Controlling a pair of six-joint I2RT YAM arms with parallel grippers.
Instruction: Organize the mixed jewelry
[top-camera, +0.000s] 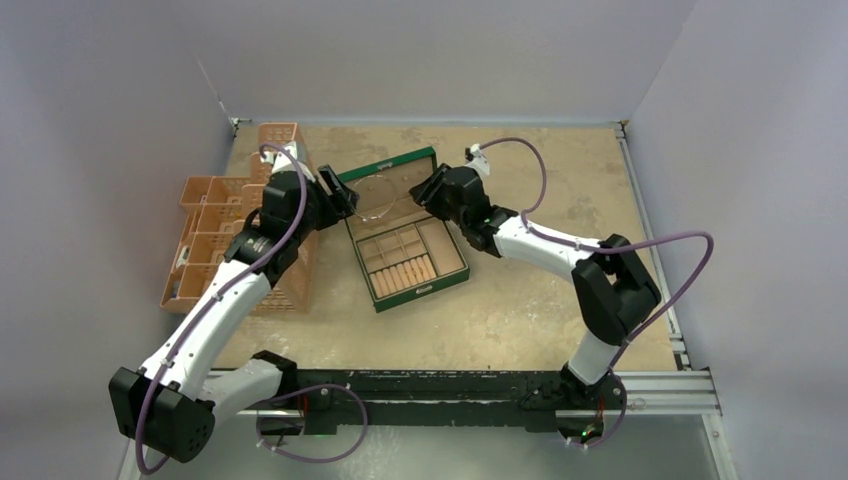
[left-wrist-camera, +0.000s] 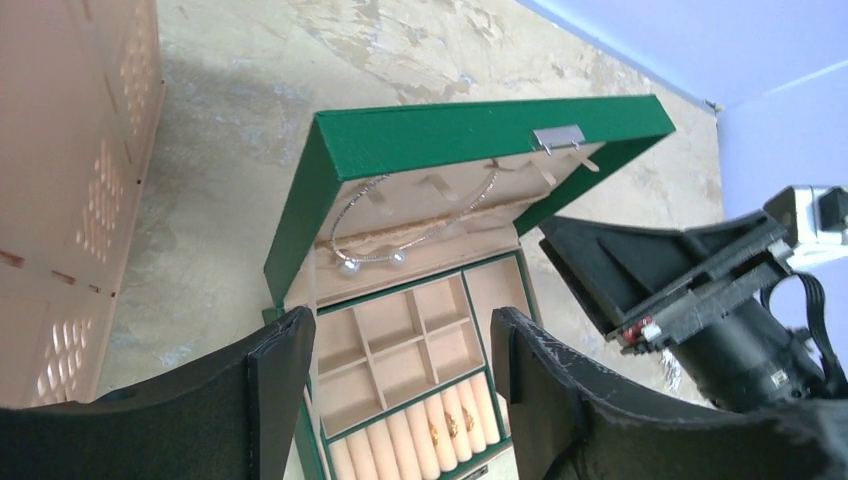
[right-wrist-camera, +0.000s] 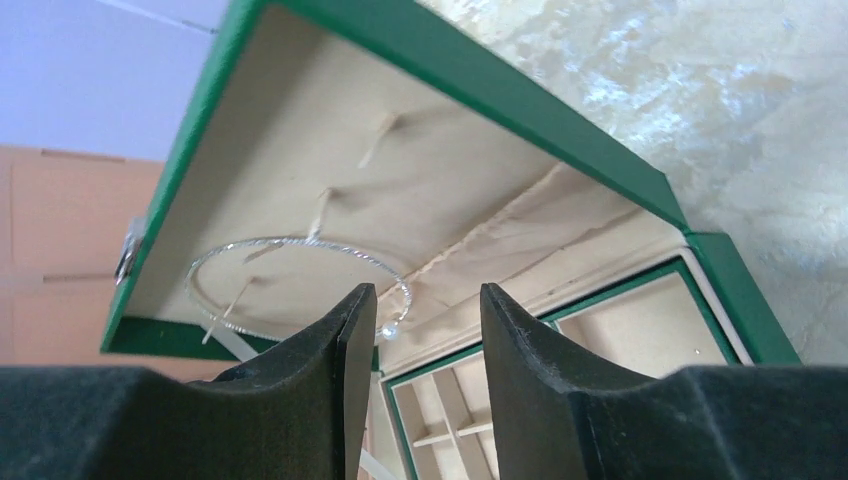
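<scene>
A thin silver wire hoop (left-wrist-camera: 349, 263) with pearl ends hangs inside the raised lid of the open green box (top-camera: 424, 287); it also shows in the right wrist view (right-wrist-camera: 300, 241). A few tiny gold rings (left-wrist-camera: 451, 424) sit in the tan ring rolls at the box's front. A small glittery silver piece (left-wrist-camera: 667, 370) shows beside the box under the right wrist. My left gripper (left-wrist-camera: 400, 330) is open and empty above the box's left side. My right gripper (right-wrist-camera: 420, 300) is open and empty at the lid's right end, close to the hoop.
Peach perforated baskets (top-camera: 215, 235) stand left of the box, under the left arm. The box lid (left-wrist-camera: 450, 125) stands tilted back. Grey walls close the table at back and sides. The two wrists face each other across the box.
</scene>
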